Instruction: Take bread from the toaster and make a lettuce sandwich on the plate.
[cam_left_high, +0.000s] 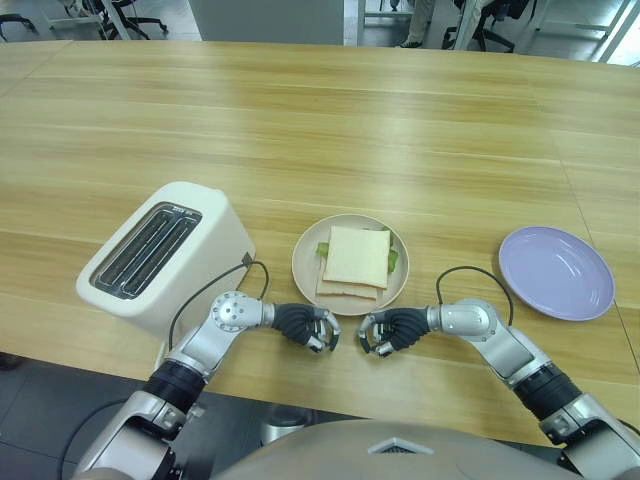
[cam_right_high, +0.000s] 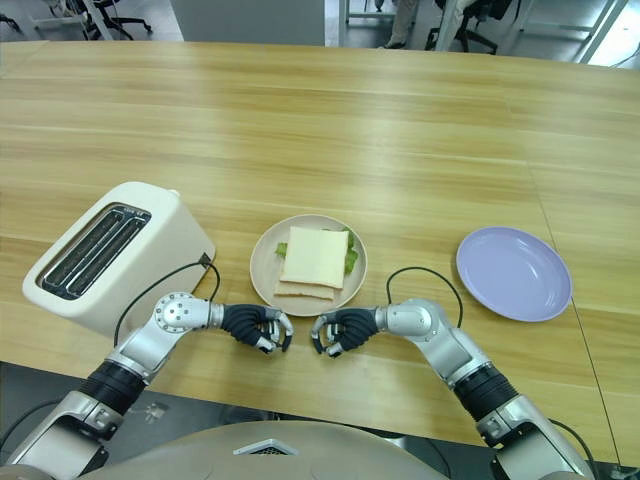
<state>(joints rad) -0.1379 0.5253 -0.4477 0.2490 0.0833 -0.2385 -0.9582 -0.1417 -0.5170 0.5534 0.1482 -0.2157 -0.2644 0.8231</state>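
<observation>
Our left hand moved low over the desk just before the beige plate, its fingers curled in and holding nothing. Our right hand was beside it, facing it across a small gap, likewise curled and holding nothing. On the beige plate we saw the sandwich, two slices of bread stacked with lettuce showing at the edges. The toaster stood to the left of the plate, and a purple plate lay well off to the right.
</observation>
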